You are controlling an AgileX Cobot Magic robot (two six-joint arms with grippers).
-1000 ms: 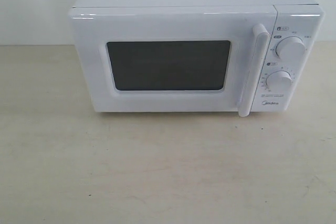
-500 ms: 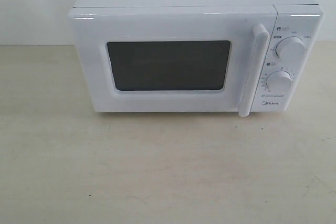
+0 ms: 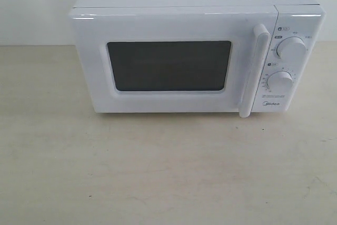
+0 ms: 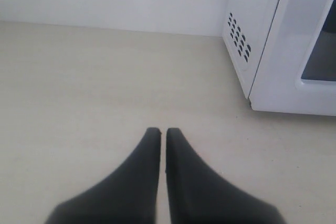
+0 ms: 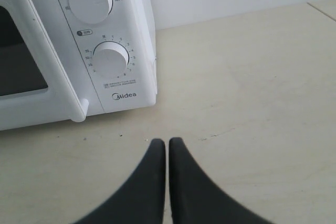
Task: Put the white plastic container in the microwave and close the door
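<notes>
On beige tabletop (image 3: 158, 172), white wall (image 3: 31, 3) behind: microwave (image 3: 195, 51) shut; left hand (image 4: 163, 132), right hand (image 5: 167, 142) each pressed together.

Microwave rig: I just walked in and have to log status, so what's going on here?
Nothing is being handled right now. The microwave sits on the table with its door shut. The left gripper and right gripper are both shut and empty, one to each side of the microwave. The white plastic container shows in no view; the dark window hides whatever is inside.
</notes>
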